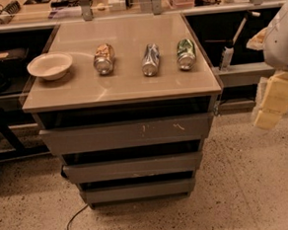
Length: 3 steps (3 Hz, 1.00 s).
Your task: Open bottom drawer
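Note:
The bottom drawer is the lowest of three grey-brown handleless fronts in the cabinet, plain and short, with a dark gap above it. Above it are the middle front and the tall top front, which has white scuff marks. My gripper, cream-coloured under the white arm, hangs at the right edge of the view. It is well to the right of the cabinet, higher than the cabinet top, and touches nothing.
On the cabinet top stand a white bowl and three cans lying on their sides. A black cable lies on the speckled floor in front. Cluttered benches stand behind and at both sides.

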Each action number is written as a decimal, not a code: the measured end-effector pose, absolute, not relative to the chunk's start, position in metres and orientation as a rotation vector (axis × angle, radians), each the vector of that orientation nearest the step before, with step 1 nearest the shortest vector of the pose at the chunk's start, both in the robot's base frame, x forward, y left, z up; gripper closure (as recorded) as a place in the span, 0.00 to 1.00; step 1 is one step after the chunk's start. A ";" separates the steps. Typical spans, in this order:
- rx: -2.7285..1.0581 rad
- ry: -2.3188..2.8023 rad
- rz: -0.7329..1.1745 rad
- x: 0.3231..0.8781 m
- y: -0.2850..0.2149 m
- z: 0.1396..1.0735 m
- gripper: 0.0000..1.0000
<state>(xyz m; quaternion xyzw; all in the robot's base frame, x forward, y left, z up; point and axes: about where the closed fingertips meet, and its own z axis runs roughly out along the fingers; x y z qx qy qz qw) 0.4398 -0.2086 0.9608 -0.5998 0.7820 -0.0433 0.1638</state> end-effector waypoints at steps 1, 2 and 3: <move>-1.664 2.247 -0.053 0.434 -0.182 0.912 0.00; -1.679 2.283 0.051 0.426 -0.153 0.833 0.00; -1.727 2.324 0.146 0.420 -0.130 0.759 0.00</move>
